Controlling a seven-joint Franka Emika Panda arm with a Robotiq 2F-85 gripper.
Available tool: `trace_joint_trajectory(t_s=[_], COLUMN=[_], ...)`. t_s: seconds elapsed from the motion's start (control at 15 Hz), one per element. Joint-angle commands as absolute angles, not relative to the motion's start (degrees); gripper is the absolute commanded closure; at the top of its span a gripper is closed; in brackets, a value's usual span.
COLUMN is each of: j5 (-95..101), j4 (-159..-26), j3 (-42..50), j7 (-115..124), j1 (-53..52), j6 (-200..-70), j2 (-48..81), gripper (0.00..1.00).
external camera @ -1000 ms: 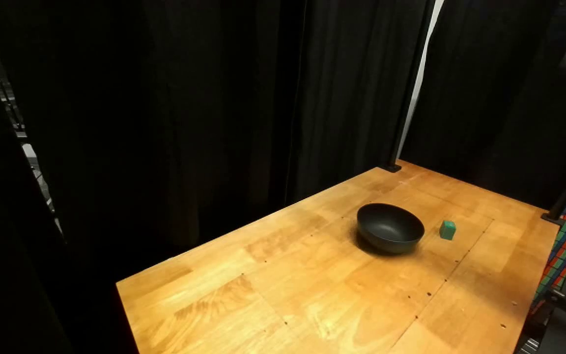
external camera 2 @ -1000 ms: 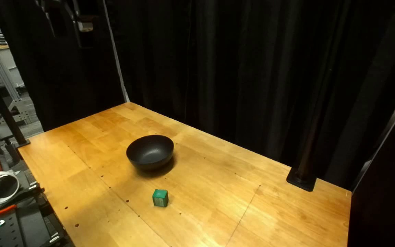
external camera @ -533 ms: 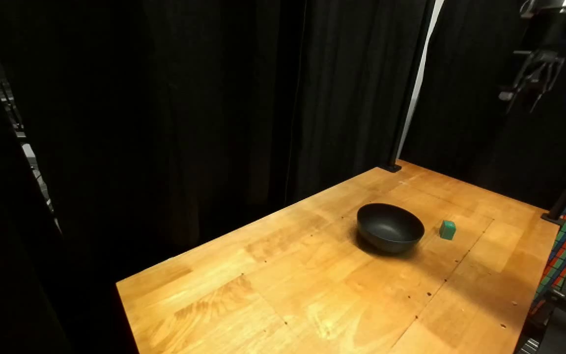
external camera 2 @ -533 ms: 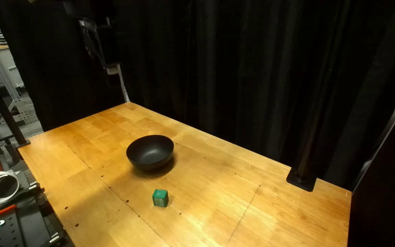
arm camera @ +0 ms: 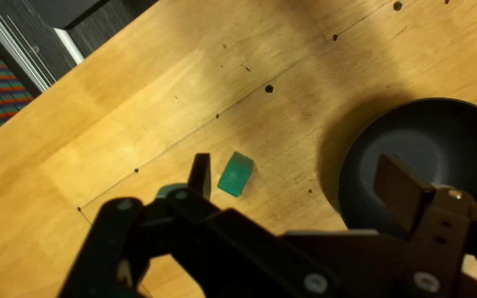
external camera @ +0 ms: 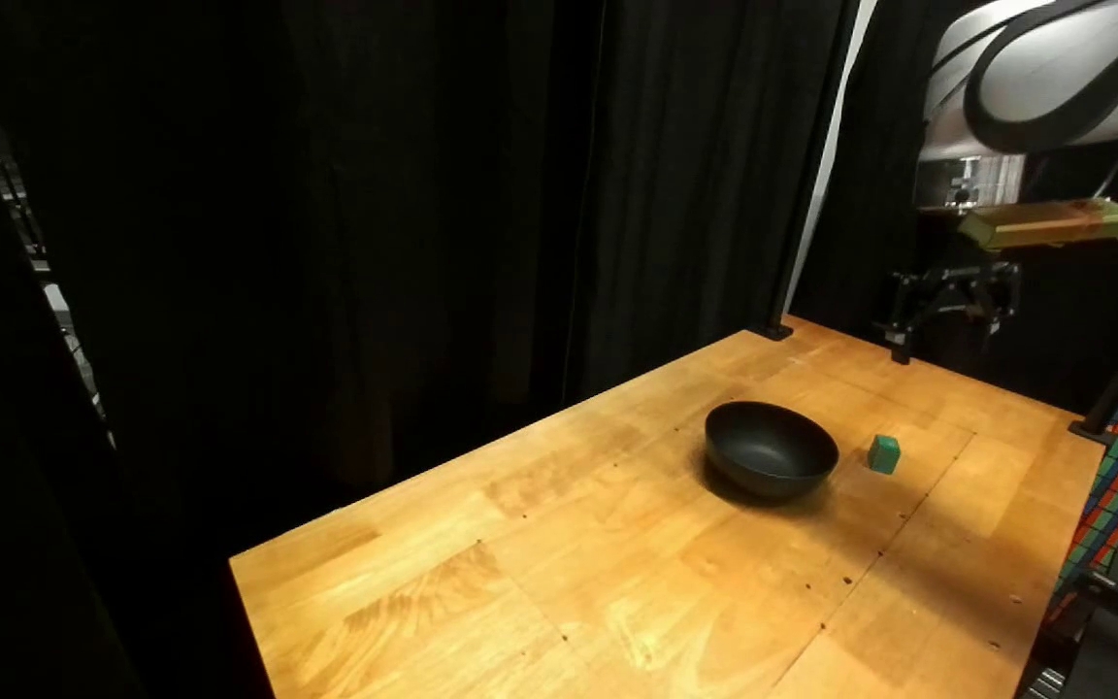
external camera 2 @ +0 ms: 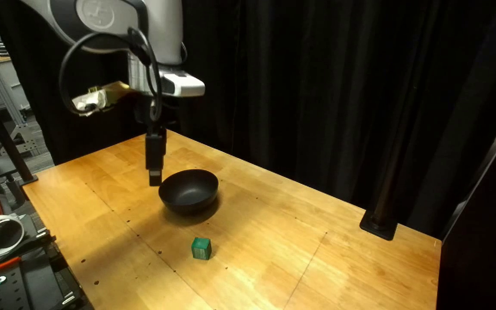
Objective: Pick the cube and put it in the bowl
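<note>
Hovering above the golden wooden table [external camera 2: 265,241], held the black two-fingered gripper [arm camera: 297,180] with both fingers [arm camera: 402,192] spread wide apart. Spotted the small green cube [external camera 2: 201,248] standing on the table, near but outside the round matte-black bowl [external camera 2: 189,193]: nearer and slightly to the right in an exterior view, and to the left of the bowl in the wrist view.

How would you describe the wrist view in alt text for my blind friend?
A green cube sits on a wooden tabletop, framed between the two fingers of the open end effector. At the picture's right, a black bowl is partly hidden by one finger.
</note>
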State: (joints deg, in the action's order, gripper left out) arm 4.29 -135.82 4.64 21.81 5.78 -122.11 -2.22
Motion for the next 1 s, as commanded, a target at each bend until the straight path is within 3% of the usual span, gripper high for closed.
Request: trace_joint_trajectory(t_s=[0.0, 0.47, 0.93], j5=[2.13, -8.96, -11.49], j4=[-133.67, -133.42, -131.09], j3=[5.93, 7.69, 8.95], j7=[24.43, 19.92, 20.31], j1=[6.57, 8.34, 8.73], j6=[-125.49, -139.52, -145.60], j2=[5.95, 15.57, 21.55], gripper=[0.00, 0.00, 0.00])
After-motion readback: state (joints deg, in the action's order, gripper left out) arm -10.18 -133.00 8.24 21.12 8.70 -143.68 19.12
